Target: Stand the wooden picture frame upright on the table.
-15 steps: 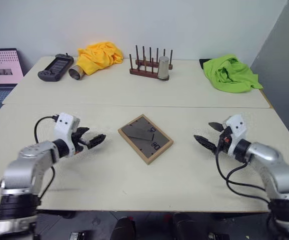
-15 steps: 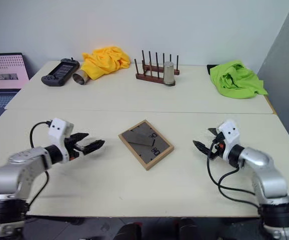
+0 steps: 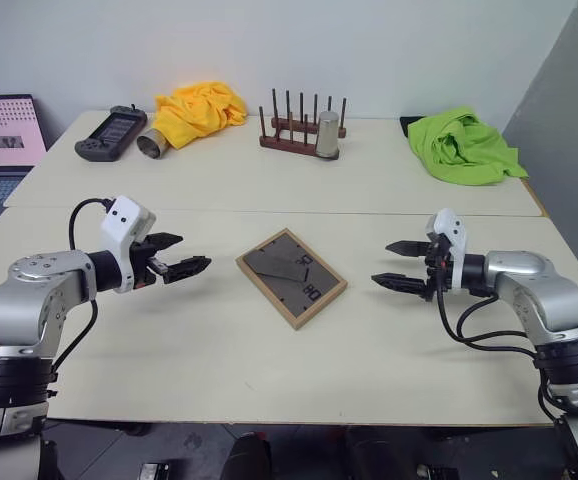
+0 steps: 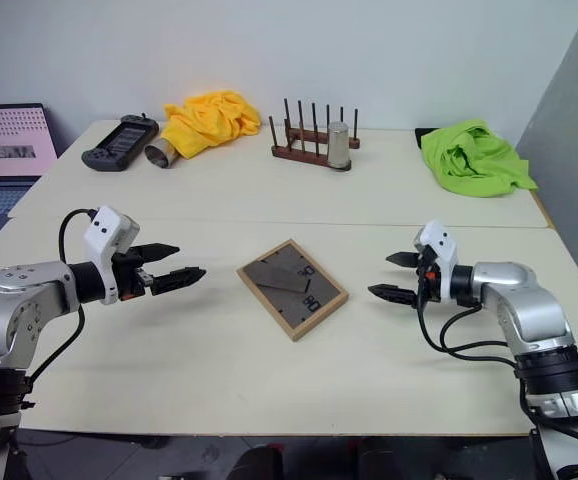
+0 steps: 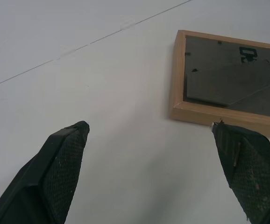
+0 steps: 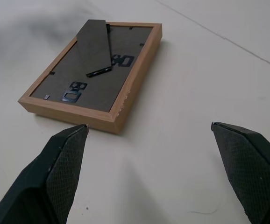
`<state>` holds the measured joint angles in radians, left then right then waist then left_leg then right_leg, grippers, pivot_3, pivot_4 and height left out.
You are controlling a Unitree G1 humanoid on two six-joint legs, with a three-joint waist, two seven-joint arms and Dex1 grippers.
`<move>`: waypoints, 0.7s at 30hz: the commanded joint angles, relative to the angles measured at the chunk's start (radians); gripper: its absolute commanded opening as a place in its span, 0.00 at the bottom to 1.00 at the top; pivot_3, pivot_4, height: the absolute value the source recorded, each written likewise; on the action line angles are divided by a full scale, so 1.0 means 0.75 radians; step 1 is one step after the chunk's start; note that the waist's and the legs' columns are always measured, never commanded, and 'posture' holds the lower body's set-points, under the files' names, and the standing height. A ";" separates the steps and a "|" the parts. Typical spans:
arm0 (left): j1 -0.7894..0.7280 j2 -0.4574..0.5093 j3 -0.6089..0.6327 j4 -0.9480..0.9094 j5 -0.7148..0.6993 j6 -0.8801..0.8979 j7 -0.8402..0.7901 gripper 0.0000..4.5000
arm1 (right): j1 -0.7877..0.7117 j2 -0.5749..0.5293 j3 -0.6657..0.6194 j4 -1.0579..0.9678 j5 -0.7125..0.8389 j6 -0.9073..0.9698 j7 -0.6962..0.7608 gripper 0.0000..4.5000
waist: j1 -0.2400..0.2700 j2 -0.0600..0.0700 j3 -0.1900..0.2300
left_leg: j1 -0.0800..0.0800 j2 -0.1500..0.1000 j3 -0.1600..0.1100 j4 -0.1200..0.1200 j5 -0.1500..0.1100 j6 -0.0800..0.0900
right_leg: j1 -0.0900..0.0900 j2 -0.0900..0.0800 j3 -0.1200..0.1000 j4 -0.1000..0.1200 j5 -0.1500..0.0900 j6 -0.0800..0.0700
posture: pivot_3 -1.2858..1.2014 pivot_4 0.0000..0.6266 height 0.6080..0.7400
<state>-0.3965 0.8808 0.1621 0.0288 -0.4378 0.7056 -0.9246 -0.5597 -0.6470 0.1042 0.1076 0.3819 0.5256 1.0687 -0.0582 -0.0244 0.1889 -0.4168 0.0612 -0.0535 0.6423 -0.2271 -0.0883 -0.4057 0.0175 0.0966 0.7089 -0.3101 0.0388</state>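
The left gripper (image 3: 187, 267) and right gripper (image 3: 396, 265) are held spread wide and empty, aimed inward at the wooden picture frame (image 3: 290, 276), which is seen lying face down between them on the table (image 3: 219, 340). The approach is judged under way; next, the frame's edges must be grasped and lifted. No legible writing is made out.

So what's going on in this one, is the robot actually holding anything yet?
Not yet. The wooden picture frame lies flat on the table, back panel up with its stand folded in. The left tool and the right tool hover on either side of it, both pointing inward toward the frame with fingers open and touching nothing. The frame has not been lifted or stood up.
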 commanded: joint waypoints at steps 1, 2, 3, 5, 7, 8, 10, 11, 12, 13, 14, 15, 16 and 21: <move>-0.012 0.011 0.021 -0.054 -0.026 -0.022 -0.036 0.82 | -0.093 0.025 0.021 0.099 -0.051 -0.100 0.043 0.81 | -0.001 0.000 0.000 | 0.000 0.000 0.000 0.000 0.000 0.000 | 0.000 0.000 0.000 0.000 0.000 0.000 | 0.52 0.24 1.00; -0.017 0.011 0.021 -0.051 -0.026 -0.021 -0.037 0.78 | -0.109 0.031 0.025 0.129 -0.063 -0.118 0.050 0.75 | 0.000 0.000 0.000 | 0.000 0.000 0.000 0.001 0.000 0.000 | 0.000 0.000 0.000 0.001 0.000 0.000 | 0.52 0.24 1.00; -0.021 0.010 0.020 -0.047 -0.025 -0.024 -0.041 0.74 | -0.126 0.038 0.032 0.167 -0.079 -0.140 0.058 0.72 | 0.000 0.000 0.000 | 0.000 0.000 0.000 0.001 0.000 0.000 | 0.000 0.000 0.000 0.002 0.000 0.000 | 0.52 0.24 1.00; -0.025 0.003 0.016 -0.044 -0.023 -0.028 -0.043 0.63 | -0.155 0.048 0.052 0.246 -0.126 -0.201 0.064 0.60 | 0.000 0.000 0.000 | 0.000 0.000 0.000 0.001 0.000 0.000 | 0.000 0.000 0.000 0.002 0.000 0.000 | 0.52 0.24 1.00; -0.019 -0.003 0.010 -0.048 -0.020 -0.032 -0.043 0.52 | -0.181 0.066 0.065 0.315 -0.162 -0.251 0.061 0.48 | 0.000 0.000 0.000 | 0.000 0.000 0.000 0.001 0.000 0.000 | 0.000 0.000 0.000 0.002 0.000 0.000 | 0.52 0.24 1.00; -0.015 -0.005 0.006 -0.051 -0.017 -0.035 -0.042 0.47 | -0.193 0.075 0.072 0.342 -0.179 -0.272 0.061 0.41 | 0.000 0.000 0.000 | 0.000 0.000 0.000 0.001 0.000 0.000 | 0.000 0.000 0.000 0.002 0.000 0.000 | 0.52 0.24 1.00; -0.005 -0.012 -0.003 -0.057 -0.008 -0.049 -0.037 0.37 | -0.212 0.100 0.083 0.386 -0.208 -0.307 0.056 0.30 | 0.000 0.000 0.000 | 0.000 0.000 0.000 0.001 0.000 0.000 | 0.000 0.000 0.000 0.002 0.000 0.000 | 0.52 0.24 1.00; -0.002 -0.019 -0.015 -0.051 0.009 -0.065 -0.026 0.32 | -0.221 0.112 0.093 0.410 -0.229 -0.329 0.049 0.24 | -0.001 0.000 0.000 | 0.000 0.000 0.000 0.001 0.000 0.000 | 0.000 0.000 0.000 0.002 0.000 0.000 | 0.52 0.24 1.00; 0.002 -0.026 -0.029 -0.044 0.029 -0.088 -0.019 0.27 | -0.227 0.122 0.102 0.431 -0.248 -0.349 0.044 0.19 | -0.001 0.000 0.000 | 0.000 0.000 0.000 0.001 0.000 0.000 | 0.000 0.000 0.000 0.002 0.000 0.000 | 0.52 0.24 1.00; 0.003 -0.039 -0.046 -0.027 0.053 -0.112 -0.004 0.21 | -0.232 0.137 0.110 0.453 -0.264 -0.369 0.039 0.13 | -0.001 0.000 0.000 | 0.001 0.000 0.000 0.001 0.000 0.000 | 0.000 0.000 0.000 0.003 0.000 0.000 | 0.52 0.24 1.00; 0.001 -0.054 -0.060 -0.012 0.071 -0.131 0.010 0.17 | -0.236 0.151 0.115 0.476 -0.279 -0.388 0.033 0.08 | 0.000 0.000 0.000 | 0.001 0.000 0.000 0.001 0.000 0.000 | 0.000 0.000 0.000 0.003 0.000 0.000 | 0.52 0.24 1.00; -0.001 -0.064 -0.068 -0.002 0.081 -0.143 0.018 0.11 | -0.239 0.162 0.116 0.493 -0.288 -0.401 0.030 0.02 | 0.001 0.000 0.000 | 0.001 0.000 0.000 0.001 0.000 0.000 | 0.000 0.000 0.000 0.003 0.000 0.000 | 0.52 0.24 1.00; -0.004 -0.083 -0.087 0.012 0.100 -0.158 0.032 0.07 | -0.246 0.180 0.120 0.516 -0.304 -0.415 0.020 0.00 | 0.001 0.000 0.000 | 0.001 0.000 0.000 0.001 0.000 0.000 | 0.000 0.000 0.000 0.003 0.000 0.000 | 0.52 0.24 1.00; -0.033 -0.193 -0.176 0.093 0.182 -0.228 0.089 0.00 | -0.253 0.253 0.161 0.541 -0.360 -0.439 0.007 0.00 | 0.000 0.000 0.000 | 0.001 0.000 0.000 0.002 0.000 0.000 | 0.000 0.000 0.000 0.004 0.000 0.000 | 0.52 0.24 1.00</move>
<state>-0.3990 0.7504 0.0439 0.0893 -0.3276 0.5734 -0.8782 -0.7331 -0.4627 0.2220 0.5352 0.1214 0.2143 1.0683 -0.0579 -0.0242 0.1890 -0.4162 0.0611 -0.0536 0.6435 -0.2270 -0.0883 -0.4056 0.0174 0.0965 0.7118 -0.3100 0.0386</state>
